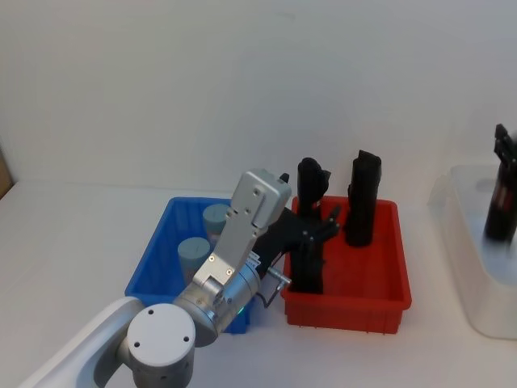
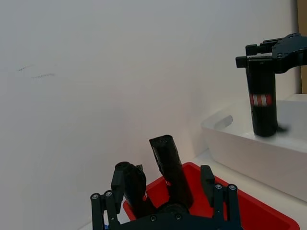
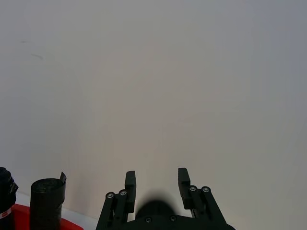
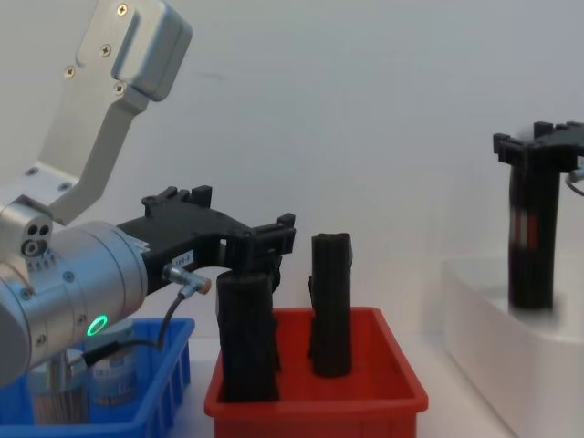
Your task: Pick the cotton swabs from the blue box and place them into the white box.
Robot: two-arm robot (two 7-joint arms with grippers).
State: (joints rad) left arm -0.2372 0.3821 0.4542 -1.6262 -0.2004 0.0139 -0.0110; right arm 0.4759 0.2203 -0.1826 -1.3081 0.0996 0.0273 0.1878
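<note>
Two cotton swabs jars with grey-blue lids [image 1: 216,217] [image 1: 194,252] stand in the blue box [image 1: 157,259], and they show low down as jars [image 4: 117,374]. My left gripper [image 1: 319,230] reaches past them over the red bin [image 1: 380,299]. It is open, its jaws either side of the top of the front black cylinder [image 4: 246,338]. My right gripper [image 1: 502,149] is at the far right, letting go of another black cylinder [image 2: 263,105] upright in the white box [image 2: 240,139].
Two more black cylinders [image 1: 311,182] [image 1: 363,198] stand upright at the back of the red bin, which sits right beside the blue box. The white box is apart at the right edge, with bare table [image 1: 436,267] between it and the red bin.
</note>
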